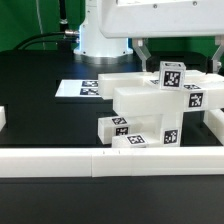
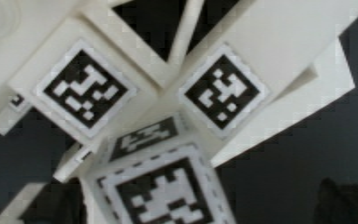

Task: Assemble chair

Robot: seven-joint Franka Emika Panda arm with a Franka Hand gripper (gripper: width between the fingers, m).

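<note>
The chair [image 1: 150,105] is a cluster of chunky white slabs and square posts with black-and-white tags, right of centre in the exterior view. One tagged post [image 1: 172,75] stands highest. My gripper [image 1: 179,52] hangs just above and behind it, with its fingers [image 1: 140,48] spread wide on either side and touching nothing. In the wrist view the tagged chair faces [image 2: 220,88] fill the picture from very close, another tag [image 2: 167,190] lies nearest, and my own fingers do not show clearly.
A long low white rail [image 1: 100,160] runs across the front, with a white wall piece [image 1: 214,125] at the exterior view's right. The marker board [image 1: 82,88] lies flat behind the chair, on the left. A small white part [image 1: 3,120] sits at the left edge.
</note>
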